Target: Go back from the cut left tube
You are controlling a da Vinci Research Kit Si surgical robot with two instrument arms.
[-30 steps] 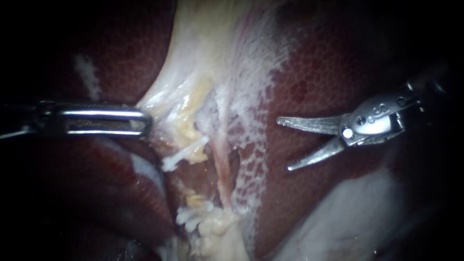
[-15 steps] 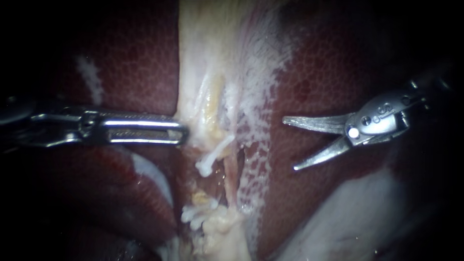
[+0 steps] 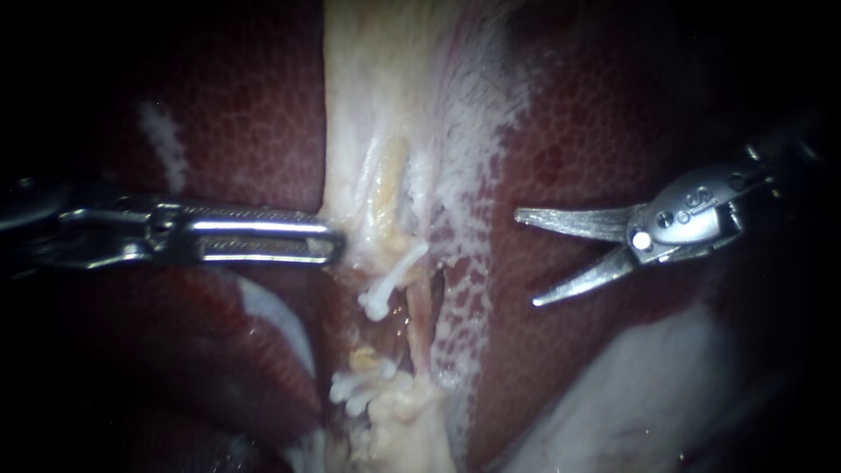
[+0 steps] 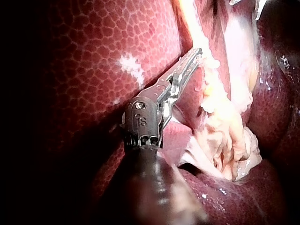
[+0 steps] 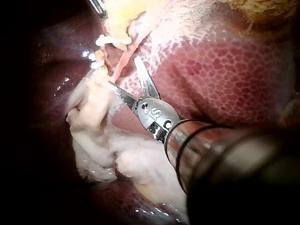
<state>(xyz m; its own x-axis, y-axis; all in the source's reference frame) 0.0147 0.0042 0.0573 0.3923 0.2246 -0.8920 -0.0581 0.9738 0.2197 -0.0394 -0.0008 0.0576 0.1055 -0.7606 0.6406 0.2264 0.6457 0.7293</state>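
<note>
The step in hand is judged to be the withdrawal of the right instrument (image 3: 526,259), a slender metal shaft ending in two curved silver blades. The blades are spread wide with nothing between them. They are already well apart from the cut left tube (image 3: 363,357), which is seen in the middle of the field as two short pale stumps with a gap between them, each carrying white plastic clips (image 3: 390,278).

For a clean retreat, the blades are better brought together first. The shaft should then be drawn straight back along its own line, so that the thin pink tube (image 3: 422,315) just beside the stumps is not caught and the dark red mottled liver (image 3: 613,131) under the tips is not scratched.

The left instrument (image 3: 328,238), a steel shaft with two long slotted jaws, is closed on the edge of the pale yellowish-white tissue band (image 3: 368,131). This hold is best kept quiet, because the clips sit near to it.

How much tissue is taken between the left jaws is hard to make out. The cut faces of the stumps are not covered by the clips. In the right wrist view the pink tube seems to lie between the open blades, but depth cannot be judged there. Both shafts are lost in darkness, and the gallbladder cannot be identified with certainty.
</note>
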